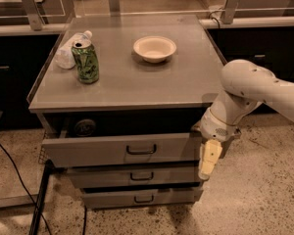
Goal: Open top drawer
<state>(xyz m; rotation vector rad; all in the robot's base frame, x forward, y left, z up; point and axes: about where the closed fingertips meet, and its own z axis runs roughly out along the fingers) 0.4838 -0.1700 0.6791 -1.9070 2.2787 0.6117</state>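
The top drawer (pixel 103 151) is the widest grey front, with a dark loop handle (pixel 141 150) at its centre. It stands out past the cabinet top, with a dark gap above it. Two shorter grey drawer fronts (pixel 132 176) sit below it. My gripper (pixel 209 159) hangs from the white arm at the drawer's right end, its pale fingers pointing down beside the front's right edge, well right of the handle.
On the cabinet top (pixel 137 82) stand a green can (pixel 85 62), a clear plastic bottle (pixel 68 50) lying behind it, and a white bowl (pixel 155 48). A black cable (pixel 39 204) runs down the floor at the left. Dark counters flank the cabinet.
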